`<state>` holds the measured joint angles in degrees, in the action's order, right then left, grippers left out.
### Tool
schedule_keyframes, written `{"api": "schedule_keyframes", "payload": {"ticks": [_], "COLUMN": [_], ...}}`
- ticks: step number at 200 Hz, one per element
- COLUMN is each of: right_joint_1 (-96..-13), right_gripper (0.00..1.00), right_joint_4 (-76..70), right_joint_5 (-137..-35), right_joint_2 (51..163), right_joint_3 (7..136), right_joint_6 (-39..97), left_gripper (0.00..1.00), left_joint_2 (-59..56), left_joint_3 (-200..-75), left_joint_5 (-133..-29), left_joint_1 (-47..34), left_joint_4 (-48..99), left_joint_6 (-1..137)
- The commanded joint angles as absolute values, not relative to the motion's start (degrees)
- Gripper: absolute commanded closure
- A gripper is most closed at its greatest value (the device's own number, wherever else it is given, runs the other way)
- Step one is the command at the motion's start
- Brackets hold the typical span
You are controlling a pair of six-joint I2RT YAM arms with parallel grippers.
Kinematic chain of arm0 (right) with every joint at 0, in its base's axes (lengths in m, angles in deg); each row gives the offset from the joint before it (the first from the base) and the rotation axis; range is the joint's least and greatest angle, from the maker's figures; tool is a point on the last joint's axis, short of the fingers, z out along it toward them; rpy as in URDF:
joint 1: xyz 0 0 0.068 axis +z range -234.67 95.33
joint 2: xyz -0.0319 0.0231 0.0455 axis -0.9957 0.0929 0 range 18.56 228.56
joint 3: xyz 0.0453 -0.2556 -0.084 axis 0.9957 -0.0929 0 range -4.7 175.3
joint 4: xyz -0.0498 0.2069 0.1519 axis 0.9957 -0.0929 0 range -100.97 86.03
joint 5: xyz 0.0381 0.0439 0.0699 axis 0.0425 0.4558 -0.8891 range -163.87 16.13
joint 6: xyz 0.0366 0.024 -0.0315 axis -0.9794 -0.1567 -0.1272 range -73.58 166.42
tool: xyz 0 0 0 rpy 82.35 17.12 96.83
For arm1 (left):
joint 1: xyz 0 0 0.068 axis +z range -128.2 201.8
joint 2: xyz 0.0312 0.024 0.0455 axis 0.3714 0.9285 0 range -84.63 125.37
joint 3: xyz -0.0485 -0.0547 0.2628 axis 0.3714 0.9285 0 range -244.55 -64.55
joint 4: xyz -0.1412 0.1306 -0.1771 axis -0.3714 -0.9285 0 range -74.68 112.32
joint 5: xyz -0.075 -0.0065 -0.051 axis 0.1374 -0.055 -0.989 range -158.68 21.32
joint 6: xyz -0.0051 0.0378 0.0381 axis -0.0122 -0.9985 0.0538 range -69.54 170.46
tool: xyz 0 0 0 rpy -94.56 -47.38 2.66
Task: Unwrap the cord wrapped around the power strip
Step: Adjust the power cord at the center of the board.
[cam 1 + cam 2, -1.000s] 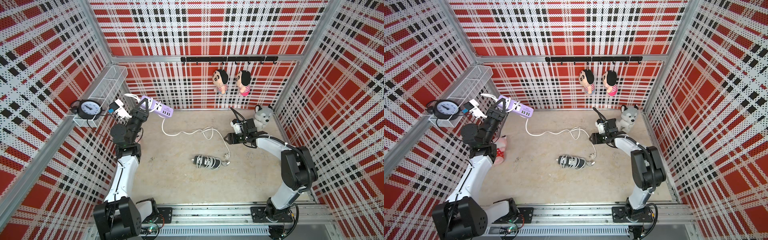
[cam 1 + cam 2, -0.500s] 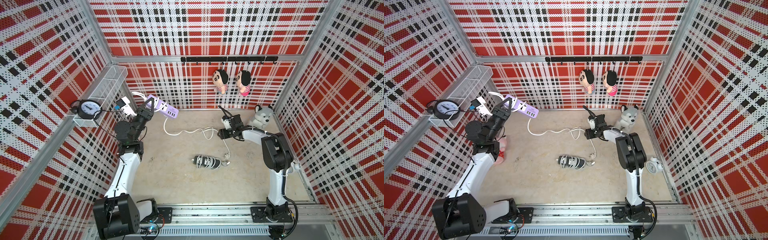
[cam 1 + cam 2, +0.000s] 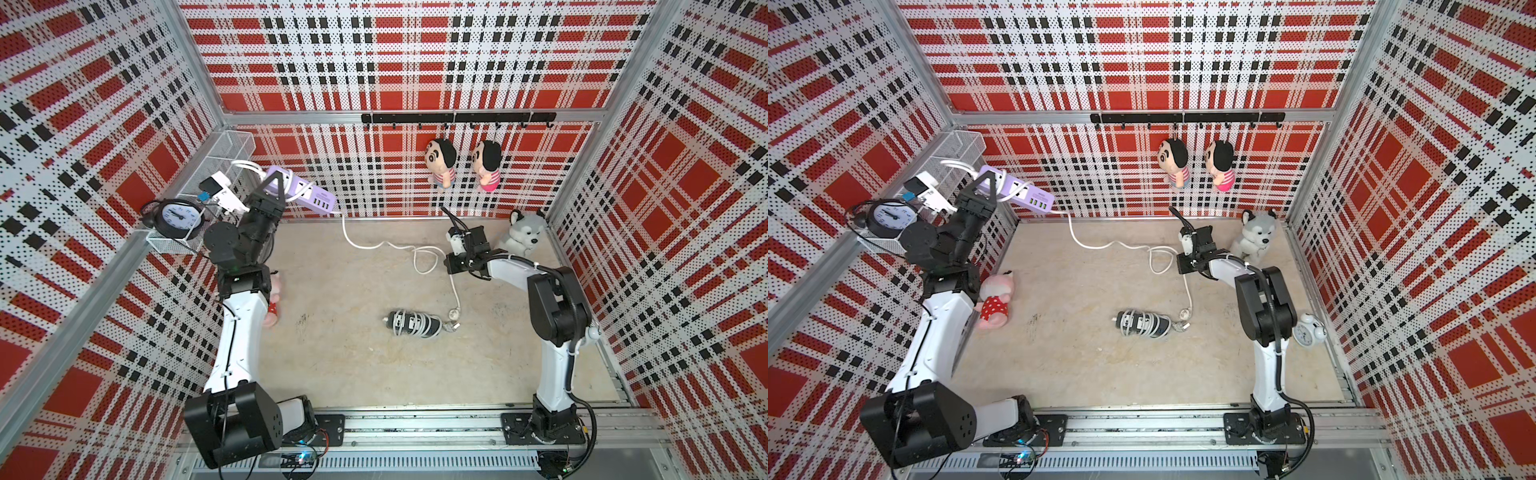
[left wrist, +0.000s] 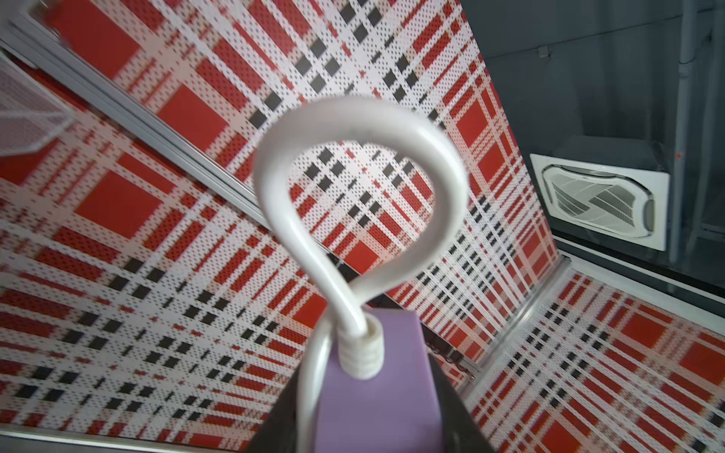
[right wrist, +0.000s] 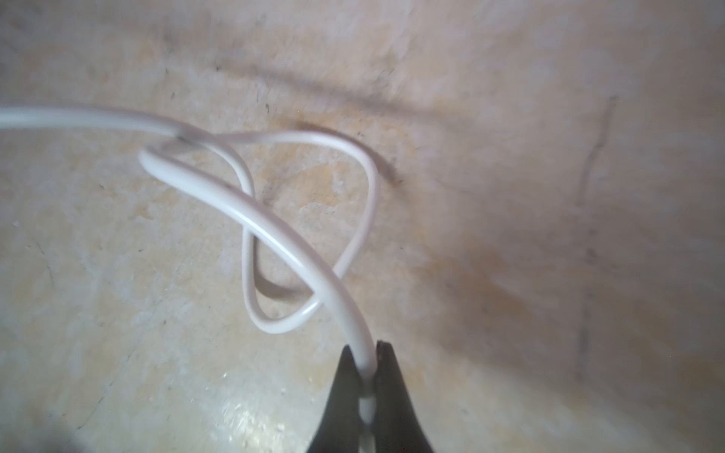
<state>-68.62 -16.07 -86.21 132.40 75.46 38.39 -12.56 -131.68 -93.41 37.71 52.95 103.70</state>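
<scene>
Cord [image 5: 282, 235] pinched by right end effector [image 5: 367, 350], left end effector [image 3: 275, 188] clamping power strip [image 3: 309, 198] — husky plush [image 3: 524, 232] nearby

I count two grippers from here: the left gripper [image 3: 274, 185] and the right gripper [image 5: 368, 355]. There are two strips: a purple strip [image 3: 305, 195] between the left jaws and a black strip [image 3: 411, 324] on the floor, well apart from both pairs of jaws. There are two cords: a loose cord [image 3: 386, 247] pinched in the right jaws, with one loop just ahead of them, and a wound cord [image 3: 1144, 328] on the black strip. Two dolls [image 3: 441, 160] [image 3: 487, 162] hang above the right jaws, with one husky [image 3: 524, 235] near them. One pink plush [image 3: 995, 299] lies below the left jaws. There are two clocks: a black clock [image 3: 176, 214] near the left jaws and a white clock [image 3: 1307, 332] well apart from the right jaws. I also see one basket [image 3: 232, 143] and one rail [image 3: 457, 118].
</scene>
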Motion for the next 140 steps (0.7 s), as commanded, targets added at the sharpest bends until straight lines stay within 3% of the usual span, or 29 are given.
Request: {"api": "schedule_keyframes", "payload": {"ticks": [1,67,140], "right_joint_1": [-72.1,-80.6,-85.8], "right_gripper": [1.00,1.00,1.00], "right_joint_4": [-17.1,-27.1,-28.1], "right_joint_5": [-83.7,-76.5,-74.0], "right_joint_2": [123.2,118.2,118.1], "right_joint_3": [75.3,75.1,69.9], "right_joint_6": [37.6,36.0,34.3], "left_gripper": [1.00,1.00,1.00], "left_joint_2": [-14.6,-17.4,-14.1], "left_joint_3": [-135.1,-142.5,-152.0], "left_joint_5": [-82.1,-65.0,-69.5], "left_joint_1": [38.9,40.6,50.0], "left_joint_4": [45.4,31.3,21.6], "left_joint_6": [94.0,77.3,70.0]}}
